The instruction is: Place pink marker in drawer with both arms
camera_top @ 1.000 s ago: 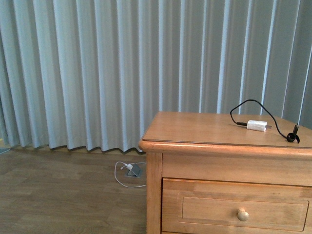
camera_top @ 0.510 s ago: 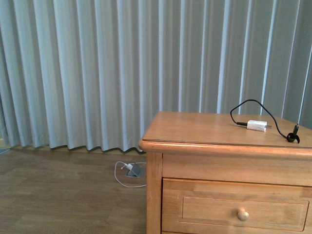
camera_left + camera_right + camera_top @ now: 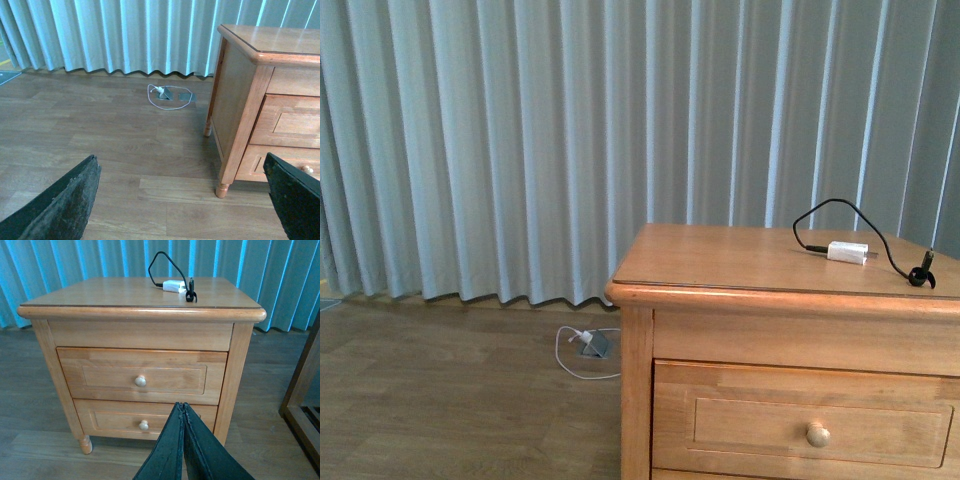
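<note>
The drawer (image 3: pixel 142 379) of the wooden cabinet (image 3: pixel 790 340) is closed, a white charger plug (image 3: pixel 847 252) with black cable lying on top – the pink marker shows in no view – while the left hand (image 3: pixel 180 200) gapes wide, empty, and the right hand (image 3: pixel 182 440) is pressed together on nothing.

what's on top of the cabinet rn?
A white charger plug with its black cable lies on the cabinet top. No pink marker shows there. Both drawers are shut, so their insides are hidden.
</note>
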